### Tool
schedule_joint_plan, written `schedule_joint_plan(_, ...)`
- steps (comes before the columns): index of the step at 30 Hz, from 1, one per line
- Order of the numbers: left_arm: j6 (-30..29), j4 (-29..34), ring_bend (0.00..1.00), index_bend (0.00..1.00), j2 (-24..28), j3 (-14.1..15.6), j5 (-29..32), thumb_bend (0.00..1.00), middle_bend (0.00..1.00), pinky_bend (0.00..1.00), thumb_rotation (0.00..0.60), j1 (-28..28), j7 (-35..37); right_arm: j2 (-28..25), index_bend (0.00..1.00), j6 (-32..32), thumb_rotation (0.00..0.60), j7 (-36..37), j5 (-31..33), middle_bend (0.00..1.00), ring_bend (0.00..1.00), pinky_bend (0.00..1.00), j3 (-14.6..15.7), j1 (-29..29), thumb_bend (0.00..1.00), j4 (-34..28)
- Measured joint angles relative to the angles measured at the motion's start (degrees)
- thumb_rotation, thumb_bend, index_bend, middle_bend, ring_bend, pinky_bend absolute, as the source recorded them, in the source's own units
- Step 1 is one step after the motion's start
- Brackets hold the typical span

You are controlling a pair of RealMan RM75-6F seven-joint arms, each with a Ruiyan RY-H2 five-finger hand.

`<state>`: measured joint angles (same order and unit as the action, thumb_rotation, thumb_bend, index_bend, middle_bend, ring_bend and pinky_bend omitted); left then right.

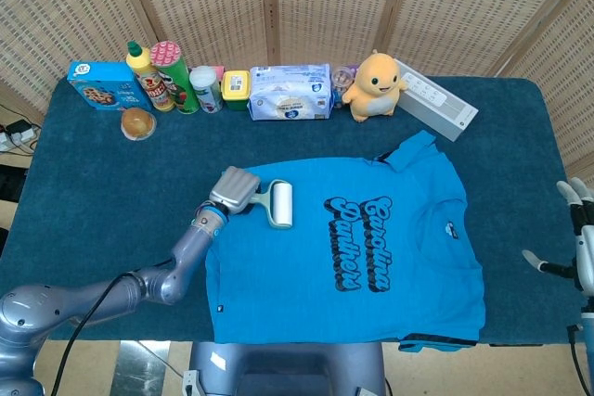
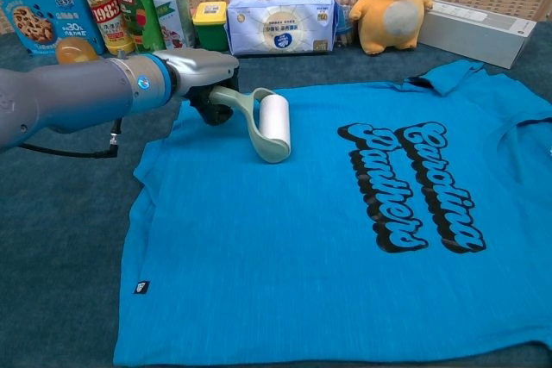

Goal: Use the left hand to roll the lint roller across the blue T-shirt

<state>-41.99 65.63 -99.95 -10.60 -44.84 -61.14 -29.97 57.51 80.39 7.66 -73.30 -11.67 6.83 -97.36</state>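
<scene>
- Currently, the rolling step looks to be in hand: the left hand (image 1: 235, 190) grips the pale green handle of the lint roller (image 1: 279, 204), fingers wrapped round it, over the left edge of the blue T-shirt (image 1: 343, 261).
- Toward the back left corner of the table (image 1: 83, 192) stand a blue cookie box (image 1: 96, 83), a green-capped bottle (image 1: 141, 62), a green snack can (image 1: 165, 74) and a bun (image 1: 137, 123), well apart from the work.
- Next, the white drum of the roller rests on the shirt's upper left part, near the hem, between the hand and the black lettering (image 1: 364, 241) on the chest.
- Spread flat, the shirt covers the middle of the table, its hem toward the left; the chest view shows the cloth smooth beside the roller.
- Along the back edge behind the shirt sit a packet of wipes (image 1: 290, 92), a yellow plush toy (image 1: 375, 86) and a long white box (image 1: 435, 111).
- At the right front edge, the right hand (image 1: 578, 238) hangs off the table with its fingers apart, holding nothing.
- Judging from this, most of the shirt lies to the right of the roller; the next move calls for steady downward pressure while drawing the drum rightward across the lettering, without bunching the cloth.
</scene>
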Motion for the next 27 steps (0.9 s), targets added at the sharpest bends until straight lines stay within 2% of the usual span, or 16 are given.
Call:
schedule_joint_plan(13,1.98,-3.98,0.79,0.94,-3.91,-1.75,3.52,0.89,0.89,0.96,0.6,-4.44,-2.65,-0.49,0.06,-0.48,0.6,1.38,1.04,0.0,0.0,0.0,-0.46,-0.05,0.0,0.55)
schedule_joint_plan(27,8.27,-12.46,0.79,0.94,-9.18,-4.44,7.12,0.89,0.89,0.96,0.6,-12.27,-3.71,-0.79,0.06,-0.79,0.6,2.62,1.79,0.0,0.0,0.0,-0.94,-0.1,0.0,1.11)
